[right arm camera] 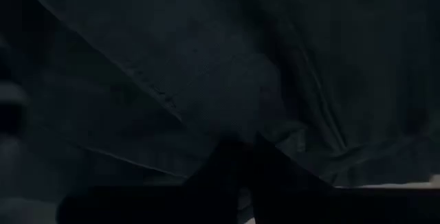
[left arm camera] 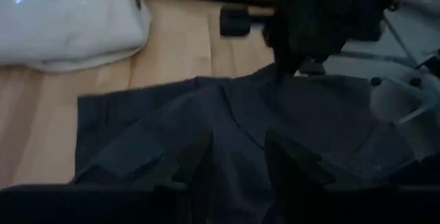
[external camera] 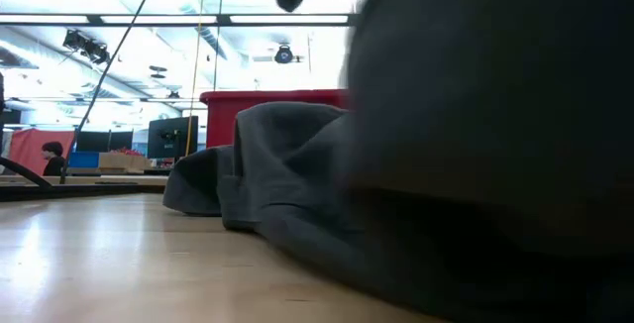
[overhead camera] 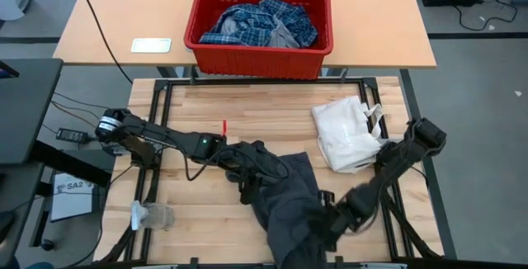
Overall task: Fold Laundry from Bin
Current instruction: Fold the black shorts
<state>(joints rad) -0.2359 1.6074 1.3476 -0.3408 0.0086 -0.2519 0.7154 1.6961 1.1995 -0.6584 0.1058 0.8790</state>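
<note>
Dark grey shorts (overhead camera: 285, 199) are partly lifted off the table (overhead camera: 206, 112), with only the right gripper on them.

Right gripper (overhead camera: 330, 218) pinches their edge tight; left gripper (overhead camera: 247, 172) is above the cloth, half-closed. Pulling could bunch them. More laundry (overhead camera: 260, 21) waits in the bin (overhead camera: 202, 5).

Left claw (left arm camera: 237, 159) above dark grey garment (left arm camera: 206, 128), white bag (left arm camera: 69, 21) beyond, wooden table (left arm camera: 185, 52)

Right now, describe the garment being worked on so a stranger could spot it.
On the wooden table, look at the near edge, in front of the red bin. The dark grey garment lies crumpled between both arms, beside the white bag. It alone is dark and plain.
</note>
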